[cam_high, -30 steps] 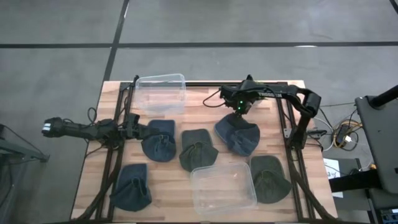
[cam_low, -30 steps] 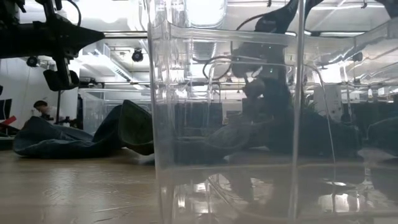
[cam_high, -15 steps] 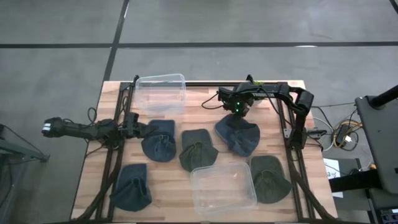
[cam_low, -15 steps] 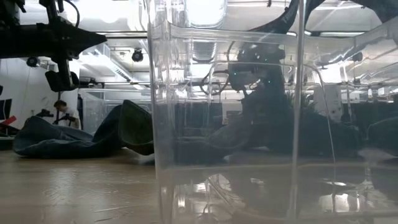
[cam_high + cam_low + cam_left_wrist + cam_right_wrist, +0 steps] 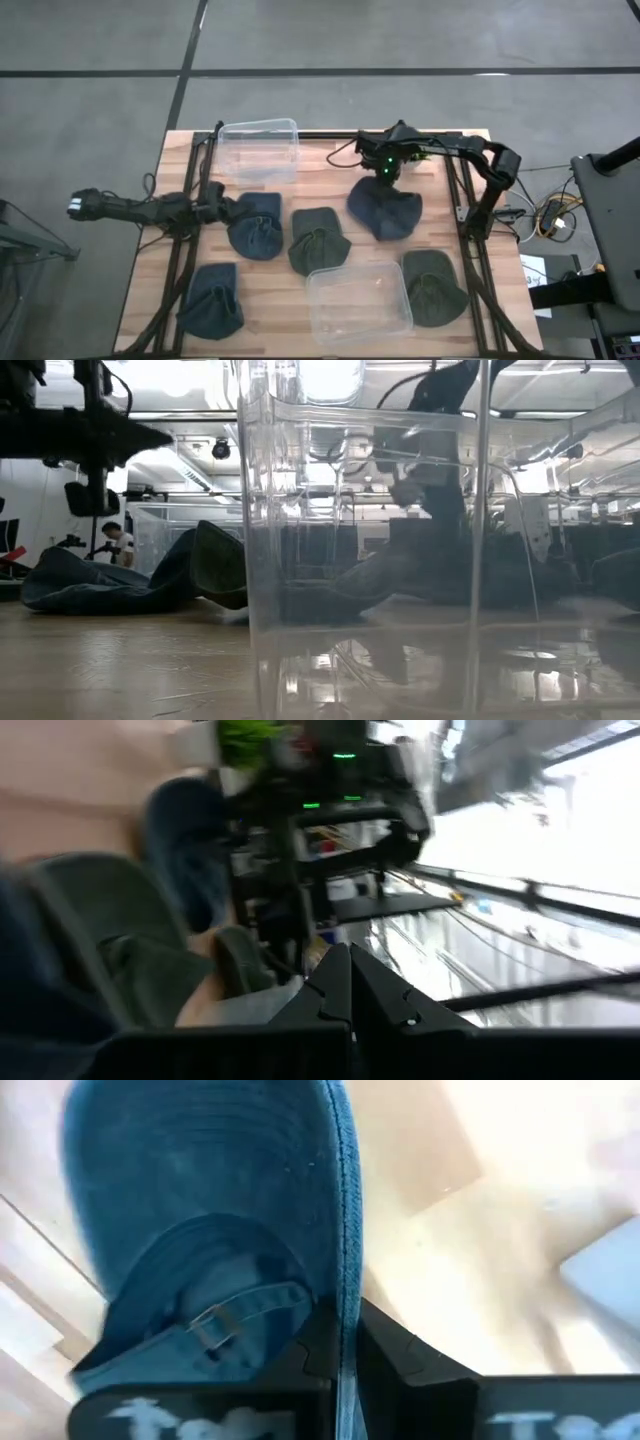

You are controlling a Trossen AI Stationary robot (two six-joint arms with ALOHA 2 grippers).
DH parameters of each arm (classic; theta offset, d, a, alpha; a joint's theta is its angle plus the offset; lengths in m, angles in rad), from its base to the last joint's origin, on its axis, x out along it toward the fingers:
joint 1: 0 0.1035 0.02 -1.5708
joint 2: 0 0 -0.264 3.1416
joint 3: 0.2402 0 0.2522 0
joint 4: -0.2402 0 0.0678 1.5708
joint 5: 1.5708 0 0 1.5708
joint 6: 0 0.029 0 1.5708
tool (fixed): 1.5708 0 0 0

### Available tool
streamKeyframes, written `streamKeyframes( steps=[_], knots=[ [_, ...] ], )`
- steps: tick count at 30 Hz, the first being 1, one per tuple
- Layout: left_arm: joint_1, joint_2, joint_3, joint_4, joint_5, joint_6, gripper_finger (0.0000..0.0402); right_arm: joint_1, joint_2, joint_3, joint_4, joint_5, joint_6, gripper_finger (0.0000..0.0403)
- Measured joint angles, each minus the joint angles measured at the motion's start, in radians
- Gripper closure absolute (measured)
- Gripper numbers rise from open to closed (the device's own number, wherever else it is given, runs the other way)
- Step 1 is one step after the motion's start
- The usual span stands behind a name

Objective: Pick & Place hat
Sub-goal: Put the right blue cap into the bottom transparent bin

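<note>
A blue hat [image 5: 384, 210] lies at the table's far right, with my right gripper [image 5: 387, 172] shut on it from its far side; in the right wrist view the hat [image 5: 200, 1200] shows its underside, strap and buckle. My left gripper [image 5: 220, 210] is shut and hovers level at the table's left, beside another blue hat [image 5: 255, 226], touching nothing. A dark green hat [image 5: 318, 240], a blue hat [image 5: 213, 300] and a green hat [image 5: 433, 286] rest flat on the wood. My right gripper pinches the blue hat's brim edge [image 5: 347, 1305] between its two fingers [image 5: 392, 1358], at the hat's far side. The fingers come from above, pointing nearly straight down. The hat spreads away below them; whether its near part still rests on the table I cannot tell.
A clear plastic bin [image 5: 260, 150] stands at the far edge, left of my right gripper. A second clear bin [image 5: 358, 300] stands at the near edge between the hats and fills the low view [image 5: 380, 560]. A person shows far behind the table [image 5: 118, 542].
My right gripper has shut on the blue hat's far brim edge. The hat's far part has been drawn toward the gripper, and the hat now looks smoother and more spread than before. My left arm has dipped and turned a little.
</note>
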Motion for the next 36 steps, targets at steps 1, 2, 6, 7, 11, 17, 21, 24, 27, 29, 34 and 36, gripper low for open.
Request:
streamKeyframes(
  steps=[1, 2, 6, 7, 11, 17, 21, 24, 27, 29, 34, 36],
  knots=[
    [0.0, 0.002, 0.0, -0.018, 0.001, -0.007, 0.0401, 0.0, -0.013, 0.009, -0.006, 0.0, -0.003, 0.0391],
    [0.0, 0.005, 0.0, -0.03, 0.003, -0.008, 0.0401, 0.003, -0.024, 0.022, -0.016, 0.0, -0.003, 0.0392],
    [0.0, 0.011, 0.0, -0.019, 0.007, -0.011, 0.0387, 0.014, -0.061, 0.087, -0.072, 0.0, -0.005, 0.0392],
    [0.0, 0.011, 0.0, -0.019, 0.007, -0.012, 0.0378, 0.016, -0.068, 0.107, -0.09, 0.0, -0.006, 0.0392],
    [0.0, 0.016, 0.0, -0.011, -0.02, -0.02, 0.0333, 0.037, -0.089, 0.198, -0.143, 0.0, -0.006, 0.0393],
    [0.0, 0.017, 0.0, 0.106, -0.088, -0.085, 0.029, 0.084, -0.091, 0.365, -0.232, -0.003, -0.002, 0.0393],
    [0.0, 0.019, 0.001, 0.202, -0.132, -0.037, 0.0288, 0.107, -0.091, 0.488, -0.287, -0.021, -0.002, 0.0392],
    [0.0, 0.021, 0.038, 0.204, -0.156, 0.032, 0.0287, 0.11, -0.09, 0.581, -0.33, -0.096, 0.002, 0.0392],
    [0.0, 0.027, 0.087, 0.208, -0.162, 0.126, 0.0287, 0.112, -0.09, 0.678, -0.393, -0.198, 0.006, 0.0392],
    [0.0, 0.035, 0.112, 0.206, -0.163, 0.192, 0.0287, 0.125, -0.09, 0.735, -0.43, -0.247, 0.006, 0.0392],
    [0.0, 0.05, 0.143, 0.205, -0.163, 0.278, 0.0287, 0.202, -0.09, 0.858, -0.44, -0.43, -0.08, 0.0392],
    [0.0, 0.056, 0.143, 0.199, -0.163, 0.281, 0.0287, 0.253, -0.086, 0.9, -0.439, -0.47, -0.088, 0.0392]
  ],
)
